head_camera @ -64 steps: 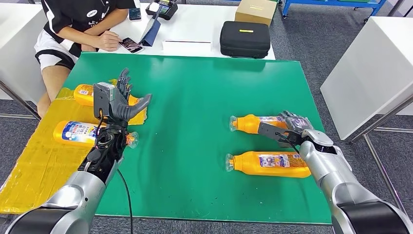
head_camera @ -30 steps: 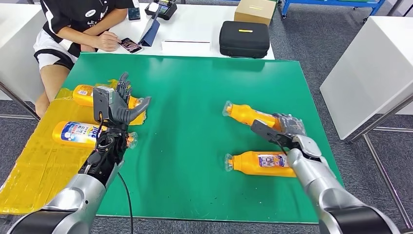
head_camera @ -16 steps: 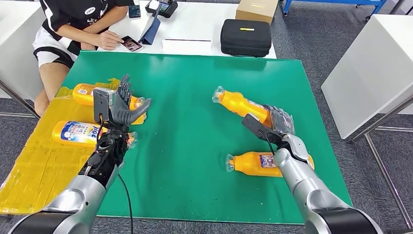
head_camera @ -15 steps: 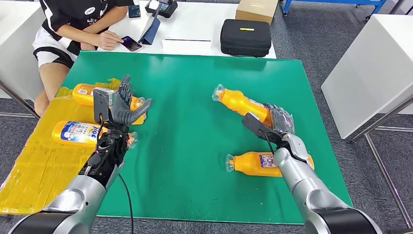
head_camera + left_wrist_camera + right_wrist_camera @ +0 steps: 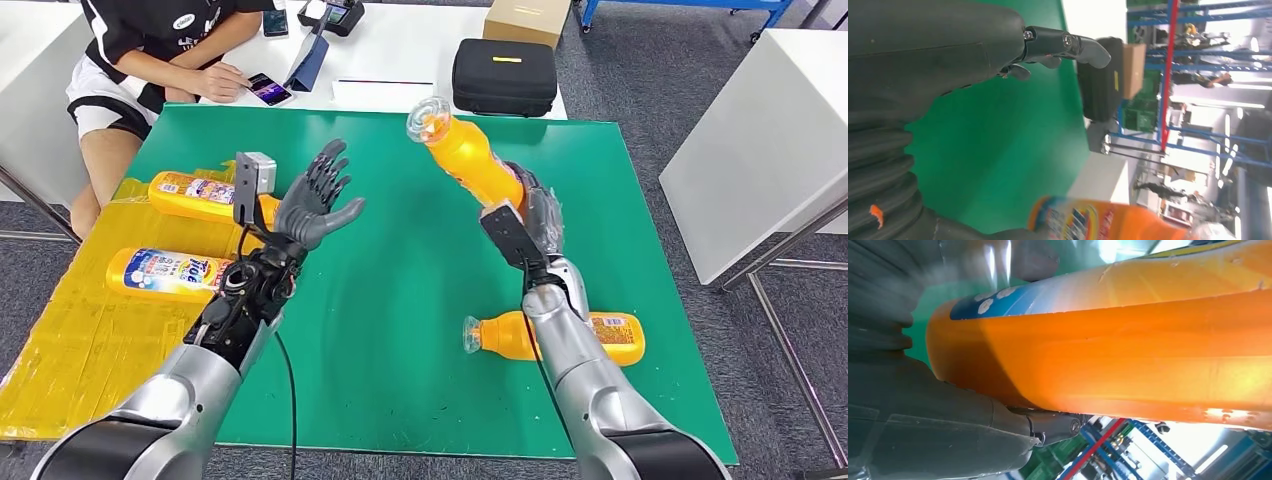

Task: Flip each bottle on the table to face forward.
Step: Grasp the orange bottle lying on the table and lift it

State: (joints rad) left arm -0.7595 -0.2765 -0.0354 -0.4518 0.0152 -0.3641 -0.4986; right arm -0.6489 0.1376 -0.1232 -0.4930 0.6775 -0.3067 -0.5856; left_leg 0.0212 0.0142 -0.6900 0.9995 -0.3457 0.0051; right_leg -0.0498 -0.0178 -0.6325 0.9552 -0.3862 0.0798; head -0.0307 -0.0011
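Note:
My right hand (image 5: 530, 215) grips an orange bottle (image 5: 465, 155) by its base and holds it above the green table (image 5: 400, 270), cap tilted up and away; the right wrist view has the orange bottle (image 5: 1128, 345) pressed against the hand (image 5: 938, 430). A second orange bottle (image 5: 560, 337) lies on the mat below, cap to the left, partly hidden by my right arm. My left hand (image 5: 315, 205) is raised, fingers spread, holding nothing; the left wrist view shows its fingers (image 5: 1063, 45) apart. Two labelled bottles (image 5: 200, 192) (image 5: 170, 273) lie on the yellow sheet (image 5: 80, 340).
A person (image 5: 160, 50) sits at the far left corner with a phone (image 5: 266, 90). A black case (image 5: 505, 75) and a cardboard box (image 5: 525, 20) stand on the white table behind. A white table (image 5: 770, 130) is at the right.
My right hand has lifted the far bottle off the mat and swung it up and left, cap rising. My left hand has moved up and to the right, off the yellow sheet.

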